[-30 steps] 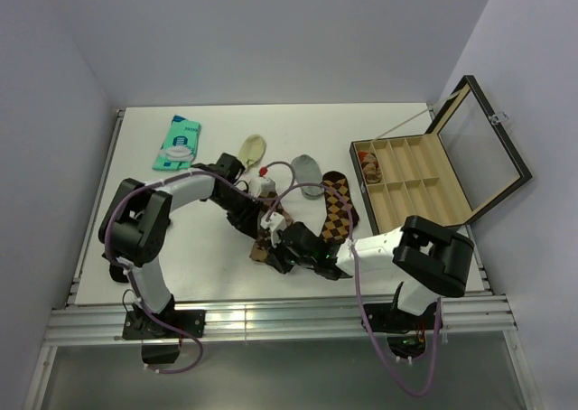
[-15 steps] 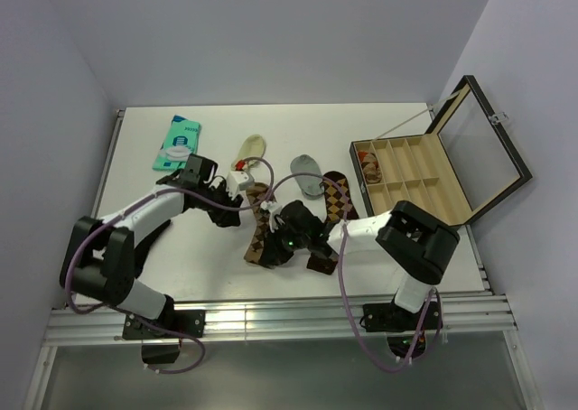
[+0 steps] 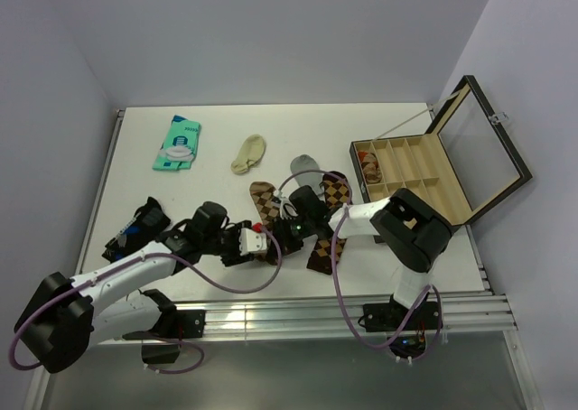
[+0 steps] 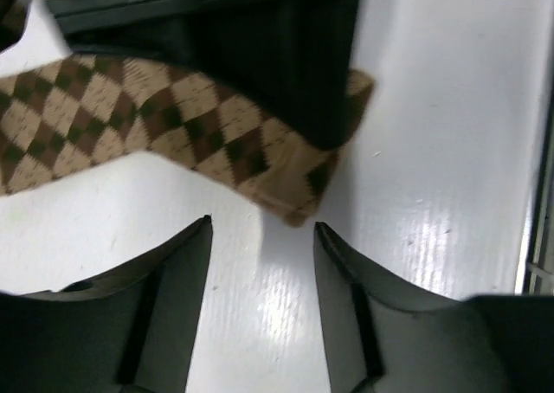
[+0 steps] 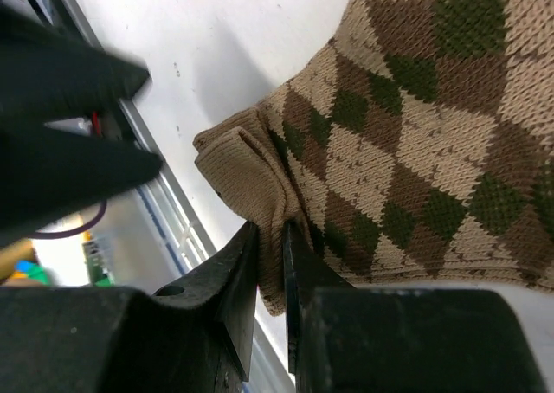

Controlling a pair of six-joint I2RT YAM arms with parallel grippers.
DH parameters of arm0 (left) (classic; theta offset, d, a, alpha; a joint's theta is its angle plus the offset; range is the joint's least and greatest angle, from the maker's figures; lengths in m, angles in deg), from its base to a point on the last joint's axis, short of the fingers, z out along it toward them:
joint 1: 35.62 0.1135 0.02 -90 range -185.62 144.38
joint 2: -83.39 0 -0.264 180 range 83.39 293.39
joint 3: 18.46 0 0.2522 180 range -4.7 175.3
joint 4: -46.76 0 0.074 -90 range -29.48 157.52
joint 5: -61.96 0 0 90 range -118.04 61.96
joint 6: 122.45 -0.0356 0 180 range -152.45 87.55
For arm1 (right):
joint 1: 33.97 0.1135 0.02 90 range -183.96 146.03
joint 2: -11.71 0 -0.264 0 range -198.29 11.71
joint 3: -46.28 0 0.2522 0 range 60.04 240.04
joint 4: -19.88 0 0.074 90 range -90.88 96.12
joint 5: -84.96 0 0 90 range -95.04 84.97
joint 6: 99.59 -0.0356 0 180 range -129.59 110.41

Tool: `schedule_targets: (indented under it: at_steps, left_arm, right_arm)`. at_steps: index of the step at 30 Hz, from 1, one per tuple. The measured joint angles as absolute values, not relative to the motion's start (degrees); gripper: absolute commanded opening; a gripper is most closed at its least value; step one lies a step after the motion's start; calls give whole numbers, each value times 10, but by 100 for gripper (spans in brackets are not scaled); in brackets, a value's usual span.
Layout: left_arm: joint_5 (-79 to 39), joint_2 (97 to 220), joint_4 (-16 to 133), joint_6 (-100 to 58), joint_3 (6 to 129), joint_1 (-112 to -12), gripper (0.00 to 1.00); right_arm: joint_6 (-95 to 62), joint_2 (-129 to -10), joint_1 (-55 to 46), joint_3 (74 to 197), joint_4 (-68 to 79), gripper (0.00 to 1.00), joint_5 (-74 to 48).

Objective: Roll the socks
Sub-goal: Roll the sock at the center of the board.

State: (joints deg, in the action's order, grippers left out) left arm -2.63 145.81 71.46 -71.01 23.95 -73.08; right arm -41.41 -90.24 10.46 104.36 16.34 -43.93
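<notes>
A white table point(image 3: 361, 125) fills the middle of the top view, matt from above. Close up it is glossy, with soft streaks of reflected light. Three plain walls box it in: a pale back wall point(image 3: 271, 40), a left wall point(image 3: 45, 157) and a right wall point(image 3: 542, 67), all a cool lilac-grey. The light is even and diffuse, so shadows stay faint. Aluminium rails point(image 3: 271, 320) run along the table's near edge, and below them lies a strip of dull grey floor point(image 3: 271, 378).
</notes>
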Motion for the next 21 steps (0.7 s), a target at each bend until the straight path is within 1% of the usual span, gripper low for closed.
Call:
schedule_targets:
  at_steps: [1, 2, 9, 16, 19, 21]
  left_arm:
    - [-30, 1453, 706, -715, 230, -746, 63]
    - [-31, 1451, 699, -720, 224, -756, 66]
    - [-43, 1466, 640, -724, 211, -794, 66]
    - [-46, 1478, 618, -734, 206, -833, 62]
    - [-49, 1501, 624, -739, 210, -840, 58]
    - [-50, 1523, 635, -742, 220, -842, 54]
  right_arm:
    - [-417, -903, 102, 1044, 161, 14, -443]
    - [-421, -903, 100, 1044, 159, 14, -446]
    - [-435, -908, 92, 1044, 155, 14, -457]
    - [-444, -915, 88, 1044, 157, 13, -466]
    - [-447, -916, 86, 1044, 158, 13, -468]
    - [-447, -916, 86, 1044, 158, 13, -468]
